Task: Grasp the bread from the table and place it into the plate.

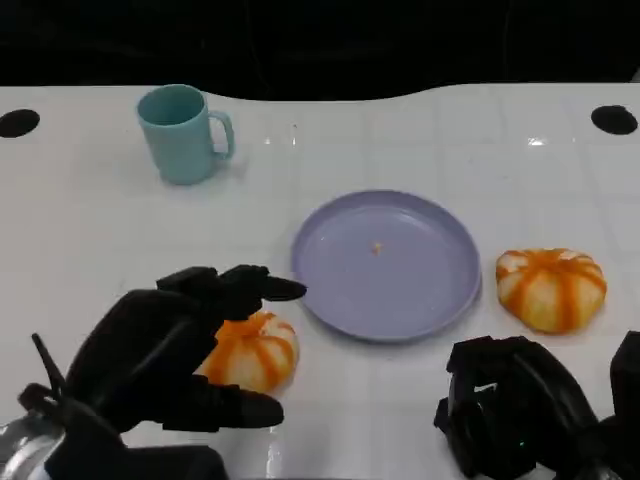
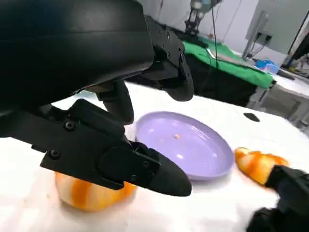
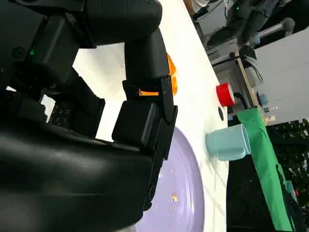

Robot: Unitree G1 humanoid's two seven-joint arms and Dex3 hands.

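Observation:
An orange-and-white striped bread (image 1: pixel 255 352) lies on the white table just left of the lavender plate (image 1: pixel 400 295). My left hand (image 1: pixel 170 350) hovers over this bread with its fingers spread, some behind it and the thumb in front, not closed on it. The left wrist view shows the bread (image 2: pixel 89 194) under the thumb, with the plate (image 2: pixel 198 154) beyond. A second striped bread (image 1: pixel 551 288) sits to the right of the plate. My right hand (image 1: pixel 505 410) hovers near the table's front edge, fingers loosely bent and holding nothing.
A light blue mug (image 1: pixel 183 133) stands at the back left. Two black round holes (image 1: pixel 18 122) (image 1: pixel 613 119) mark the table's far corners. A small crumb (image 1: pixel 377 247) lies in the plate. A red knob (image 3: pixel 223 94) shows beyond the table in the right wrist view.

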